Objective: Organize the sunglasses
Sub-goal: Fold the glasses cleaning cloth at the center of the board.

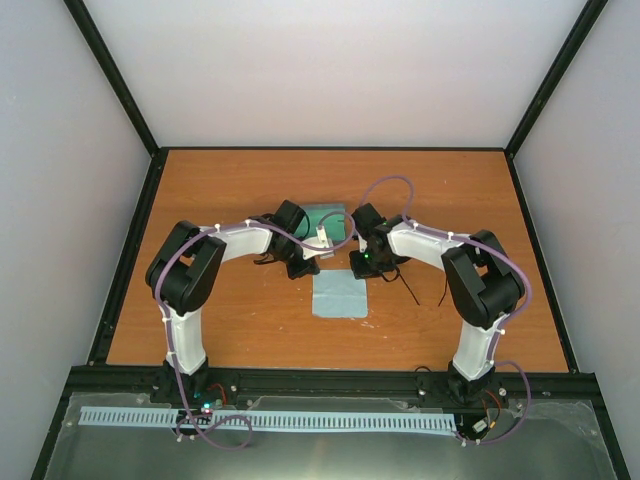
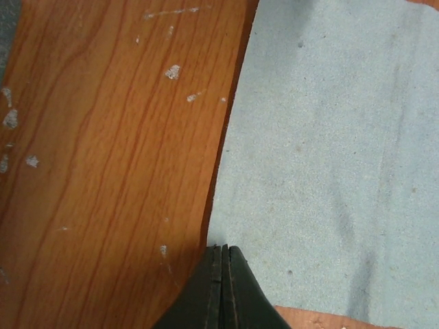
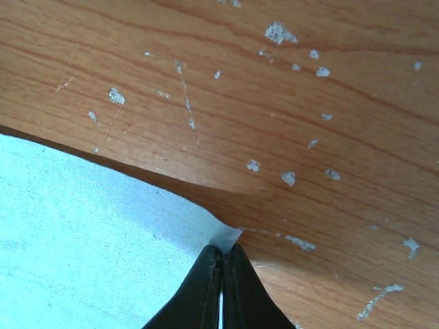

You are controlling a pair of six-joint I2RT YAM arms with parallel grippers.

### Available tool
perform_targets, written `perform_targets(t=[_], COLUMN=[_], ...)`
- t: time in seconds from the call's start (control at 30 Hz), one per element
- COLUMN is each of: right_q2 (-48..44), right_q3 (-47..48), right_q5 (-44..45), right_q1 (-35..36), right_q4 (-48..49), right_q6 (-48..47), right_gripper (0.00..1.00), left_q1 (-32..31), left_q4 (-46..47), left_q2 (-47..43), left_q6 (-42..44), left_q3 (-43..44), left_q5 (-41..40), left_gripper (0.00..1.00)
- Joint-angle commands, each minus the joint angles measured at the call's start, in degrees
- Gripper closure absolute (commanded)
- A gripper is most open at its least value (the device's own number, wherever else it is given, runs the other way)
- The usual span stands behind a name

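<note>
A pale blue square cloth (image 1: 340,295) lies on the wooden table between the arms. My left gripper (image 1: 308,266) is shut on the cloth's far left corner; in the left wrist view the cloth (image 2: 329,151) edge is raised off the wood at my shut fingertips (image 2: 223,255). My right gripper (image 1: 366,264) is shut on the far right corner; the right wrist view shows the cloth (image 3: 89,233) corner pinched between the fingertips (image 3: 222,255). Thin black temple arms of the sunglasses (image 1: 409,288) stick out just right of the right gripper; the lenses are hidden under the arm.
The teal-green case (image 1: 325,216) lies just behind the cloth, between the two wrists. The table (image 1: 230,190) has black rails along its sides and white walls behind. Scuffed bare wood (image 3: 309,103) lies right of the cloth.
</note>
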Motion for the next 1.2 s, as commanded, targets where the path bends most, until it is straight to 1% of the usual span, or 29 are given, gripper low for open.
perform_targets(t=[0.0, 0.27, 0.53, 0.87, 1.17], right_q2=[-2.51, -5.97, -7.04, -11.21, -14.58], right_q3=[-0.9, -3.0, -3.68, -7.78, -10.94], right_q5=[0.85, 1.03, 1.18, 2.18, 0.49], right_q1=[0.47, 0.43, 0.47, 0.47, 0.47], right_q4=[1.07, 3.29, 4.25, 6.54, 9.43], right_q6=[0.6, 0.84, 0.67, 1.22, 0.63], right_gripper=[0.97, 0.97, 0.97, 0.97, 0.97], left_q1=[-0.7, -0.7, -0.7, -0.7, -0.7], left_q4=[-1.3, -0.46, 0.22, 1.78, 1.74], left_q2=[-2.04, -4.09, -4.8, -8.24, -9.79], left_q6=[-1.1, -1.33, -1.27, -0.7, 0.23], left_q3=[0.91, 2.62, 3.65, 0.7, -1.82], left_q5=[0.09, -0.8, -1.25, -0.61, 0.99], left_gripper=[0.99, 0.99, 0.99, 0.99, 0.99])
